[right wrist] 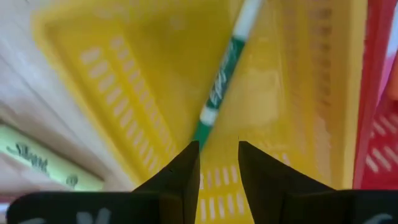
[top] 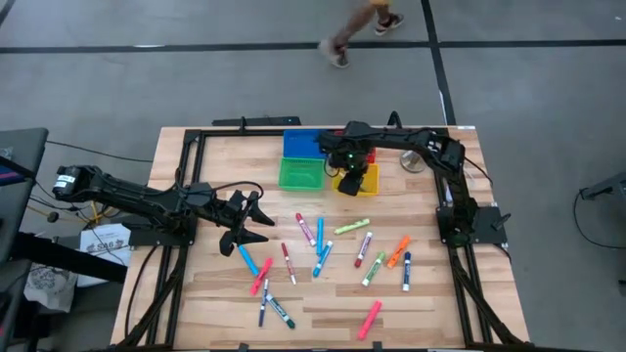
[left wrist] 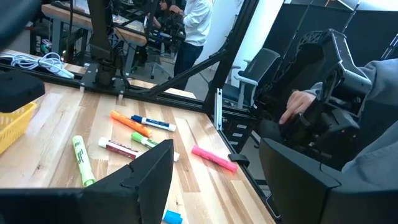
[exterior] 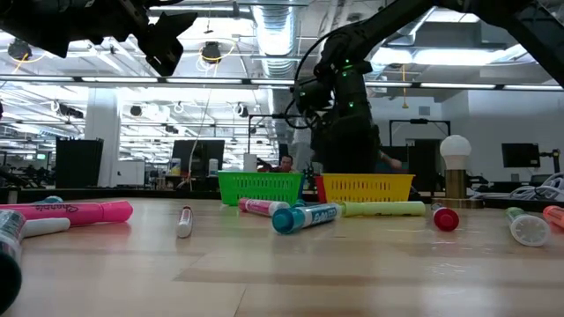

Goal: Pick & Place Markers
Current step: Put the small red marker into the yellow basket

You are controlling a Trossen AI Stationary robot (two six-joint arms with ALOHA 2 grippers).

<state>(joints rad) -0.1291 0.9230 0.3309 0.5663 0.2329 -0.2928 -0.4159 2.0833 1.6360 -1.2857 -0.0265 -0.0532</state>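
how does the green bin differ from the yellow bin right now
The green bin is green with no arm over it; the yellow bin is yellow, with the right end effector hovering over it, open. A green marker shows in the yellow bin; none is visible in the green bin. Both are small slotted baskets, side by side.

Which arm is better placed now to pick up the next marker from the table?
Left. The left gripper is held open well above the scattered markers, while the right gripper is over the yellow bin, a green marker beyond its parted fingers.

Grey floor [top: 196,78]; perhaps office desks [exterior: 115,189] behind.
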